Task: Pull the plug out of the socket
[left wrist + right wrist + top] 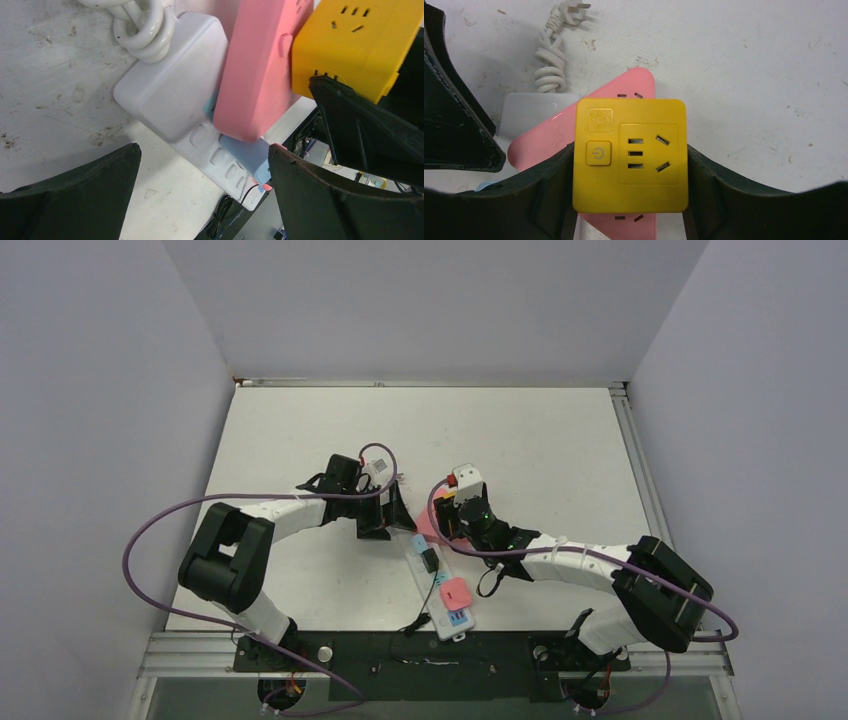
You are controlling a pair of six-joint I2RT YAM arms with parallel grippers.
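Note:
The white power strip [437,612] lies on the table between the arms, its coiled white cord [549,65] at the far end. A pink adapter [260,75] stands on that end, and a yellow cube plug [630,150] sits on top of it. My right gripper [630,190] is shut on the yellow plug's two sides. I cannot tell if the plug has come away from the pink adapter. My left gripper [204,150] is open, with its fingers on either side of the strip's far end [170,90]. In the top view the two grippers [398,515] [447,520] are close together.
A second pink adapter [456,592] and a small black plug [428,560] with a thin black cable sit further down the strip. The black base rail [400,650] runs along the near table edge. Walls close in the table at left, right and back.

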